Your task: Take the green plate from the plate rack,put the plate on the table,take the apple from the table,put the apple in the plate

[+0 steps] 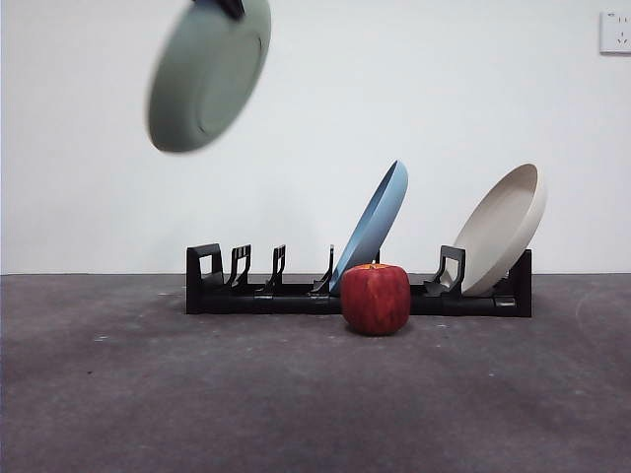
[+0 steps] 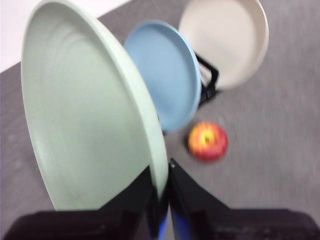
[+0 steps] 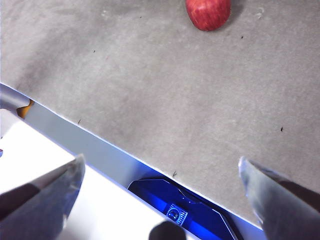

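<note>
The green plate (image 1: 207,74) hangs tilted in the air high at the upper left of the front view, well above the plate rack (image 1: 360,291). My left gripper (image 2: 161,187) is shut on the green plate's (image 2: 85,120) rim. The apple (image 1: 376,298) rests on the table (image 1: 148,394) just in front of the rack's middle; it also shows as the apple (image 2: 208,142) and the apple (image 3: 208,13) in the wrist views. My right gripper (image 3: 160,185) stands open over the table's near edge, far from the apple, holding nothing.
A blue plate (image 1: 373,225) leans in the rack's middle and a beige plate (image 1: 503,229) at its right end. The rack's left slots (image 1: 242,266) hold nothing. A wall socket (image 1: 615,32) sits at the upper right.
</note>
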Tool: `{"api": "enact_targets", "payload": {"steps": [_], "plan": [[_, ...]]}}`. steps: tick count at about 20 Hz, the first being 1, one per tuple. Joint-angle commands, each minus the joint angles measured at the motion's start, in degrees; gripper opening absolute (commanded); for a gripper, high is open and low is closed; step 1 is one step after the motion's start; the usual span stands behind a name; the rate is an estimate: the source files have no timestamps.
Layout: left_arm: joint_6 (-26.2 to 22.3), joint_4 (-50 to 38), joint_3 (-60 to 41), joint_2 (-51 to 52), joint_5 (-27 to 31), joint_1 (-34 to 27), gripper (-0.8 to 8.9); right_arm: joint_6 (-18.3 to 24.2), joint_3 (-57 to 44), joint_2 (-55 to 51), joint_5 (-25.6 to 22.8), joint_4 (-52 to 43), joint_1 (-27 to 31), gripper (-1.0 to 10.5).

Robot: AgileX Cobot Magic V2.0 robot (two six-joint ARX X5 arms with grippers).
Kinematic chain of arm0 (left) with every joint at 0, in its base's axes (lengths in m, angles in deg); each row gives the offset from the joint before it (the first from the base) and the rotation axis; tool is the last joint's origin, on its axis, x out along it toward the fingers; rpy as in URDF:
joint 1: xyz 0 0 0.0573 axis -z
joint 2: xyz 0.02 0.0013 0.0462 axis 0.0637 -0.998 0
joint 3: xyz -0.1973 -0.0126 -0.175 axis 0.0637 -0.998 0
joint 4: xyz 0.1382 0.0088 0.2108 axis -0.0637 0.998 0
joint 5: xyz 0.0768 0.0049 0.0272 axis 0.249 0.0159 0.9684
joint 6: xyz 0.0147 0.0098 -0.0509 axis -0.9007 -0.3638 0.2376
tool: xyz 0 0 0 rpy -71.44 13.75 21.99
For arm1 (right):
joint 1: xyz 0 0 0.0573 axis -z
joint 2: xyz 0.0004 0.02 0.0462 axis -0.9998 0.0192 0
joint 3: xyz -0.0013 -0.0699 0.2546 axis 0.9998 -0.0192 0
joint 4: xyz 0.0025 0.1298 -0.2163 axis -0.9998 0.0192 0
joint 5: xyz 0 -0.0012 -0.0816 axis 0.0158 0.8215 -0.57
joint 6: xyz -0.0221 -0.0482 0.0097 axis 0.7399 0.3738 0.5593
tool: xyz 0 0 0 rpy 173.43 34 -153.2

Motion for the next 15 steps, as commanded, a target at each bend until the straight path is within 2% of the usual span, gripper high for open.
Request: {"api": "enact_targets", "payload": {"steps": [1, 3, 6, 9, 15], "plan": [[-3.4, 8.1, 0.1, 0.6, 8.1, 5.7, -0.06, -0.3, 0.2, 0.0, -0.1, -0.2, -0.1, 6.9], [-3.4, 14.7, -1.1, 0.6, 14.1, 11.4, -0.06, -0.3, 0.2, 0.0, -0.1, -0.2, -0.1, 6.9], [-1.6, 14.2, -7.3, 0.6, 21.1, 19.7, -0.06, -0.3, 0.2, 0.0, -0.1, -0.2, -0.1, 6.9], [-1.2, 7.9, -16.4, -0.1, 23.8, 25.1, -0.06, -0.3, 0.2, 0.0, 0.1, -0.2, -0.1, 6.9], [-1.8, -5.1, -31.5, -5.2, 29.3, 31.3, -0.06, -0.4, 0.2, 0.0, 0.1, -0.2, -0.1, 6.9]]}}
